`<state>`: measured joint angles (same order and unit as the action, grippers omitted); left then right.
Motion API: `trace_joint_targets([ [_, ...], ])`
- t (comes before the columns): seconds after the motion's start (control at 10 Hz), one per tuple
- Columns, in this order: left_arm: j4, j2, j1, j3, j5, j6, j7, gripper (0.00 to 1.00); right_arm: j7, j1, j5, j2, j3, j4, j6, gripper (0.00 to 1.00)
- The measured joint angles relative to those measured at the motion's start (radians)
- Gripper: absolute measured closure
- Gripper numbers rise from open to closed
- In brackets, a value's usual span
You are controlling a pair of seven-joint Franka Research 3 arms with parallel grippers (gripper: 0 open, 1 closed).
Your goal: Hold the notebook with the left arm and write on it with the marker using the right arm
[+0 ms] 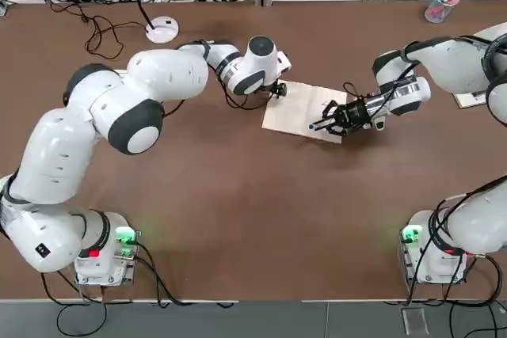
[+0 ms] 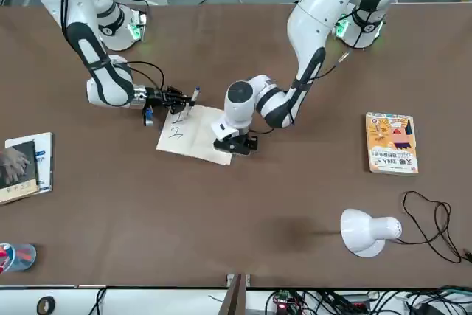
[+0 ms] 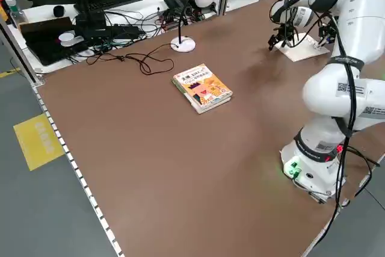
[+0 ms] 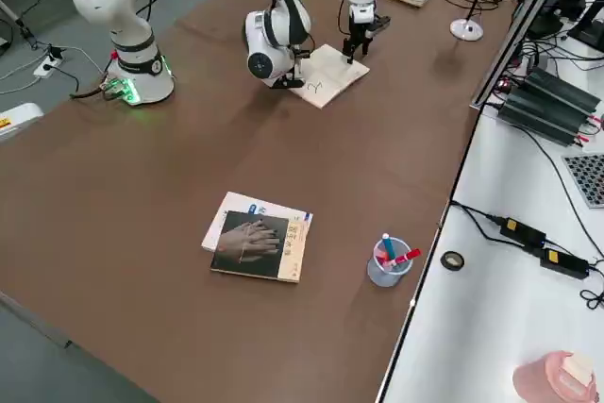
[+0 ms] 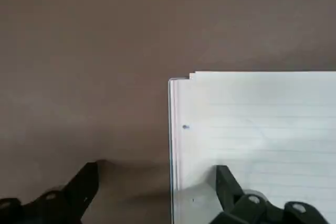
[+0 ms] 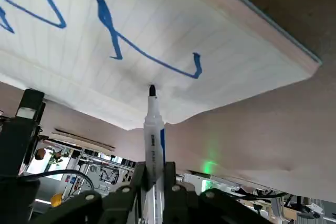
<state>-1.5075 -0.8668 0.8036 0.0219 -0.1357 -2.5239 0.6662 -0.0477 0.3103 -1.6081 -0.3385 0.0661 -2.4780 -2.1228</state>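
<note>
Top and front views share the notebook [image 1: 297, 110] from opposite sides; both wrist views look closer.

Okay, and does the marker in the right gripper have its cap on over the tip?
No, the marker clamped in the right gripper points a bare dark tip at the notebook.

brown table [image 1: 238, 219] | notebook [image 1: 301, 110] | lamp [image 2: 369, 232] | illustrated book [image 2: 391, 143] | dark-covered book [image 4: 257, 245] | pen cup [image 4: 387, 266]

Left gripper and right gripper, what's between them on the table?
The notebook, lying open between the left gripper and right gripper, as the top view shows.
</note>
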Motion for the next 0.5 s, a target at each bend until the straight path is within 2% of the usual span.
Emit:
trace_joint_targets([
  [0.5, 0.000, 0.000, 0.000, 0.000, 0.000, 0.000, 0.000, 0.02, 0.000, 0.003, -0.007, 0.000, 0.006, 0.000, 0.001, 0.83],
])
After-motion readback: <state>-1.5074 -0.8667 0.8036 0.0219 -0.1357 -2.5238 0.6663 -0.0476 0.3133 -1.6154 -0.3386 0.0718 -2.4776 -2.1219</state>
